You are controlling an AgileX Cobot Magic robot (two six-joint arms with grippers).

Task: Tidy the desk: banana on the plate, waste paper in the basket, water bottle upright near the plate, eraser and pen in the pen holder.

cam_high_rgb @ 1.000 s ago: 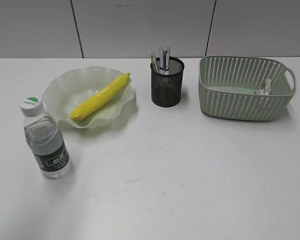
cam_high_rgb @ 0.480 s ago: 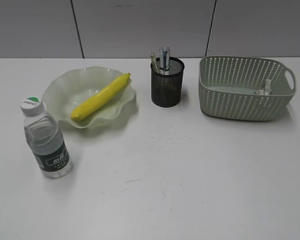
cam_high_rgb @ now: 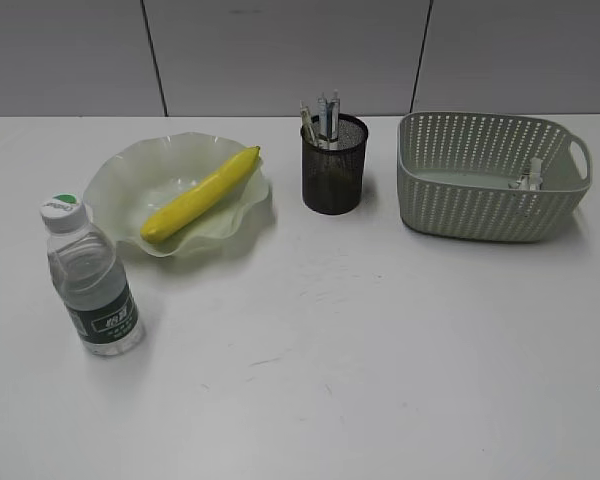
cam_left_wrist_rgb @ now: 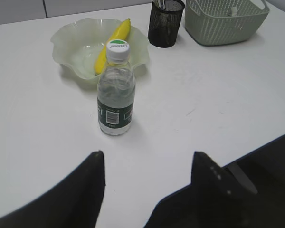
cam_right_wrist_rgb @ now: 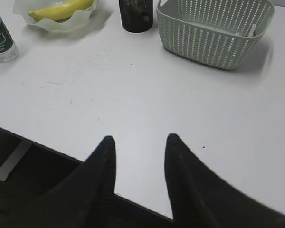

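Note:
The banana (cam_high_rgb: 201,194) lies in the pale-green plate (cam_high_rgb: 115,170) at the back left. The water bottle (cam_high_rgb: 91,280) stands upright in front of the plate. The black pen holder (cam_high_rgb: 333,165) holds several pens; no eraser shows. The waste paper (cam_high_rgb: 527,178) lies inside the basket (cam_high_rgb: 480,200) at the back right. No gripper shows in the exterior view. In the left wrist view my left gripper (cam_left_wrist_rgb: 147,154) is open and empty, well short of the bottle (cam_left_wrist_rgb: 116,95). In the right wrist view my right gripper (cam_right_wrist_rgb: 139,137) is open and empty over the desk's front edge.
The white desk (cam_high_rgb: 380,350) spreads in front of the objects, with its front edge (cam_right_wrist_rgb: 47,147) in the right wrist view. A grey panelled wall (cam_high_rgb: 280,50) stands behind the desk.

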